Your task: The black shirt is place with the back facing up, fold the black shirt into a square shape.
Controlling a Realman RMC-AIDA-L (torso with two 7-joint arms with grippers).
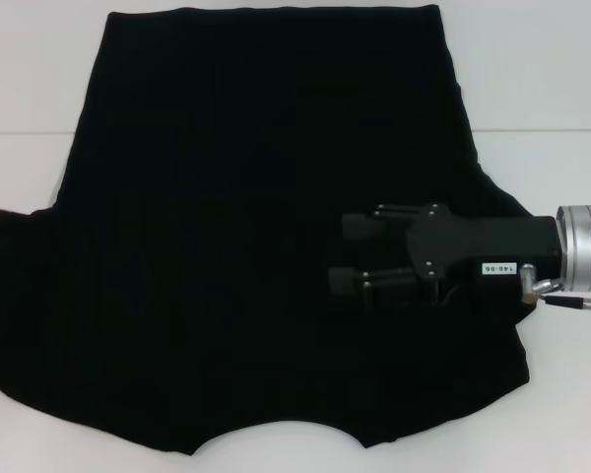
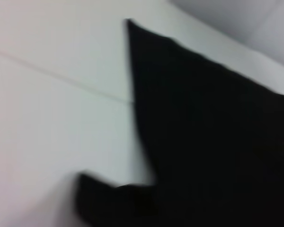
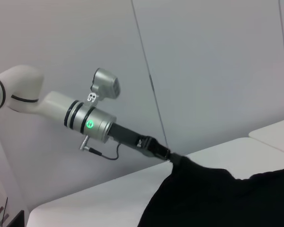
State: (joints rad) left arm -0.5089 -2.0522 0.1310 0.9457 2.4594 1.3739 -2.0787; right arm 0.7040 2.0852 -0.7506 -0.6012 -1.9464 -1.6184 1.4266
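- Nearest the robot, the black shirt (image 1: 227, 256) is lying spread flat on a white table (image 1: 20, 99). Its cloth is looking soft, matte and plain, with no lettering showing.
- The shirt's near edge is curving inward in a shallow scoop, like a neckline. Only the left sleeve is fanning out, and it is running off the edge of the head view.
- The right gripper (image 1: 347, 253) is hovering over the shirt's right half, reaching in from the right and pointing left. It is hard, black and boxy on a silver wrist. Its two fingers (image 1: 360, 225) are standing spread apart, with nothing between them.
- The shirt's body is running lengthwise from near to far, narrowing slightly. It is pointing its neckline at the robot and its straight hem away.
- In the right wrist view, the left gripper (image 3: 168, 155) is reaching out on a white and silver arm, its tip meeting a pointed corner of the shirt. It is clamping the cloth.
- A thin seam is crossing the smooth tabletop at the far end, passing under the shirt.
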